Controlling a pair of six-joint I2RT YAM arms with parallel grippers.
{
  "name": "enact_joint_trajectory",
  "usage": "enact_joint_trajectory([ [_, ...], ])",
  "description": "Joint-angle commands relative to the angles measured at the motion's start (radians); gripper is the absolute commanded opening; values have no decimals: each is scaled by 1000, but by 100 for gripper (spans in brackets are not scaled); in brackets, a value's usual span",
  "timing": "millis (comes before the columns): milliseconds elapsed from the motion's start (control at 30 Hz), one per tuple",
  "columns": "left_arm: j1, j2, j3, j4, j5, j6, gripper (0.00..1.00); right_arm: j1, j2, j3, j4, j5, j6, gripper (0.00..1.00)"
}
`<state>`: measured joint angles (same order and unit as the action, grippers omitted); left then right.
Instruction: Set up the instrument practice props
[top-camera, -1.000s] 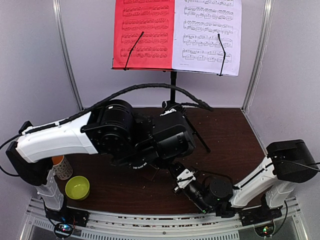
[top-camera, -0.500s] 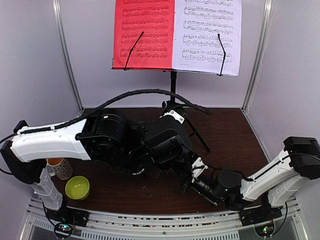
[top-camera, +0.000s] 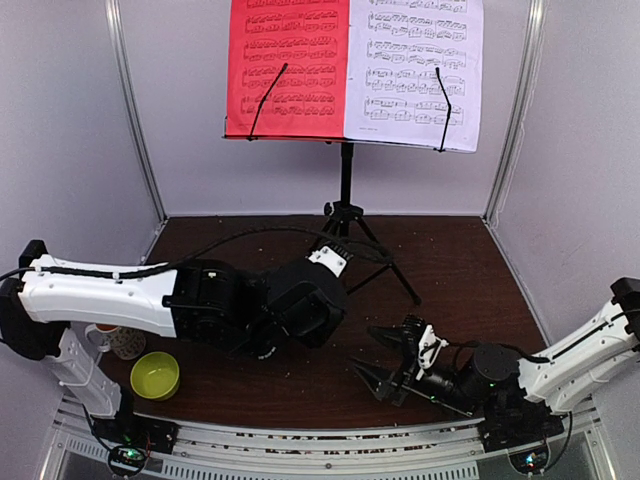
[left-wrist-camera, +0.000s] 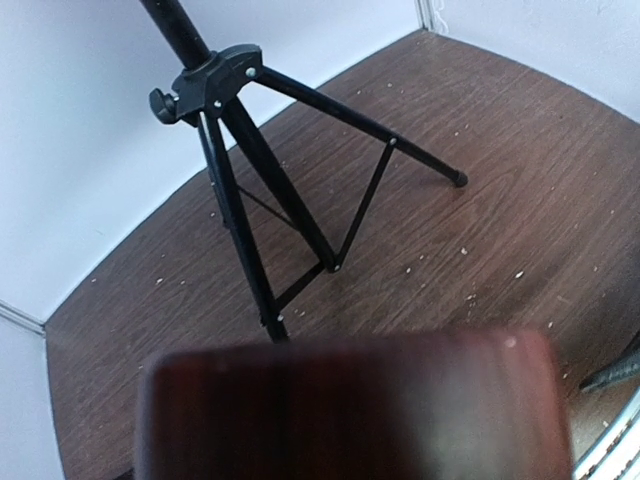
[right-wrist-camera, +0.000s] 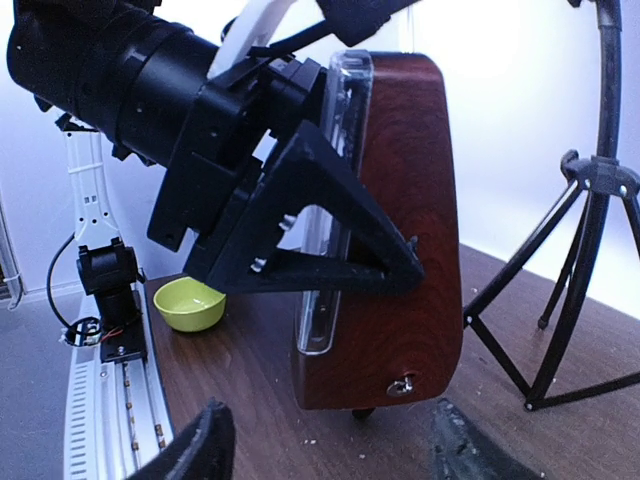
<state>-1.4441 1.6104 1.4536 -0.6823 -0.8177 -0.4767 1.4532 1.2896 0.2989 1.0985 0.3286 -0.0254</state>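
One metronome (right-wrist-camera: 410, 150) upright in the grip of the left tool (right-wrist-camera: 398, 266), the right tool (top-camera: 380, 357) wide-spread just beside it.

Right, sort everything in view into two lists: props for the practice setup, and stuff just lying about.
Props for the job: music stand, red sheet, white sheet, metronome.

Just lying about: lime-green bowl, patterned mug.

Robot laboratory test cell. White panel walls (top-camera: 60, 120) on aluminium posts (top-camera: 135, 110) enclose a wood-grain desk (top-camera: 460, 260); left arm (top-camera: 100, 295) and right arm (top-camera: 585, 350) stand on a slotted metal rail (top-camera: 300, 447).
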Motion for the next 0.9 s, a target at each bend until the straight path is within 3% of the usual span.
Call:
enact_joint_trajectory([
  [0, 26, -50, -54, 331, 33, 55, 22, 6, -134, -23, -238, -5, 97, 73],
  [67, 43, -45, -82, 363, 63, 27, 23, 6, -193, -11, -369, -32, 120, 91],
  [133, 49, -44, -112, 419, 72, 19, 23, 6, -242, -7, -456, -43, 147, 100],
  [633, 93, 41, -218, 627, 238, 38, 28, -120, -592, -78, -765, -15, 469, 100],
  [867, 108, 101, -216, 647, 271, 63, 29, -293, -636, -71, -845, -154, 619, 98],
])
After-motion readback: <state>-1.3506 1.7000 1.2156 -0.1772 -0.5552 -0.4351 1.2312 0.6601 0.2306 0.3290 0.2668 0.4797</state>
